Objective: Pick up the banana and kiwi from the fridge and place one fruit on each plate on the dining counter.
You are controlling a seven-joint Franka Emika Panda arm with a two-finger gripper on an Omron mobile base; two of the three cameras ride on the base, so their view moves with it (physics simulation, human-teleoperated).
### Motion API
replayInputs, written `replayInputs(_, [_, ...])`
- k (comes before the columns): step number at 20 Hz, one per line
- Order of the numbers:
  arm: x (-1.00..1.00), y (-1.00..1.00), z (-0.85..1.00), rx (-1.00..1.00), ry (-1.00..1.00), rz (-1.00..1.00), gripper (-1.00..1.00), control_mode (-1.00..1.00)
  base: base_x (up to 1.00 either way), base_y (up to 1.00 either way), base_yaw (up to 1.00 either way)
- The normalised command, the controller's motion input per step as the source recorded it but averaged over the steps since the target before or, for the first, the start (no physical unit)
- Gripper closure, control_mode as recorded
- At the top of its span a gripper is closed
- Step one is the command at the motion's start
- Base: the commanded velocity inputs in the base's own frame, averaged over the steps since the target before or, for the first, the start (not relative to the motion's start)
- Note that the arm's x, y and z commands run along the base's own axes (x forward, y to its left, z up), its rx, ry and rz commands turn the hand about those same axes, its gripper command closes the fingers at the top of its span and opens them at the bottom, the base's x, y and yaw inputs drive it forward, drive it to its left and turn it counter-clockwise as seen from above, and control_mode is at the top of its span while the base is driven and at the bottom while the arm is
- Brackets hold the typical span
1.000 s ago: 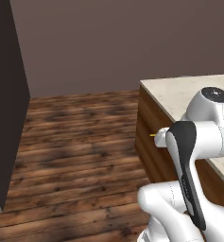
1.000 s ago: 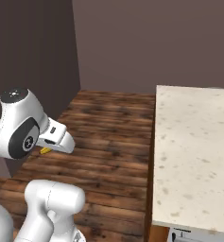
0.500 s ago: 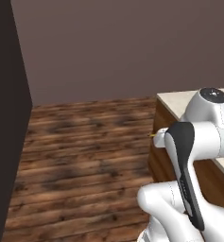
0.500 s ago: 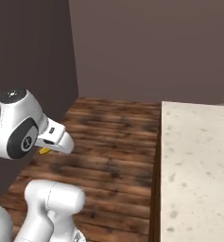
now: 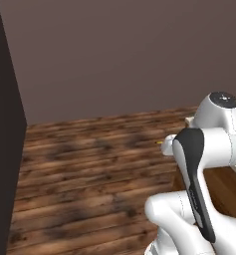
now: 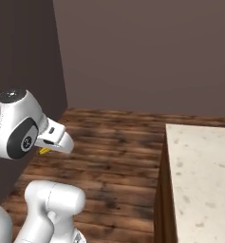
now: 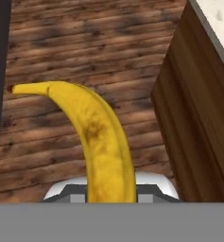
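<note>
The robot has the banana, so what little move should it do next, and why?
Probably keep driving toward the counter, gripper shut on the banana. The banana sticks out from the gripper over bare wooden floor. The counter's edge is just to the side, and no plate can be seen yet, so there is nowhere to put the banana down right now.

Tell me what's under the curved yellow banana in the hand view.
Below the curved yellow banana lies dark wood plank floor, with the counter's wooden base off to one side. The banana's near end covers the gripper's grip.
</note>
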Motion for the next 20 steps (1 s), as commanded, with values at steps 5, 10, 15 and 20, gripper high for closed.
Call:
replayInputs(5, [0.0, 0.0, 0.0, 0.0, 0.0, 0.0, 1.0, 1.0, 1.0, 0.39, -0.14])
replayInputs(10, [0.0, 0.0, 0.0, 0.0, 0.0, 0.0, 1.0, 1.0, 1.0, 0.48, -0.22])
replayInputs(15, [0.0, 0.0, 0.0, 0.0, 0.0, 0.0, 1.0, 1.0, 1.0, 0.54, -0.32])
replayInputs(20, [0.0, 0.0, 0.0, 0.0, 0.0, 0.0, 1.0, 1.0, 0.95, 0.24, -0.42])
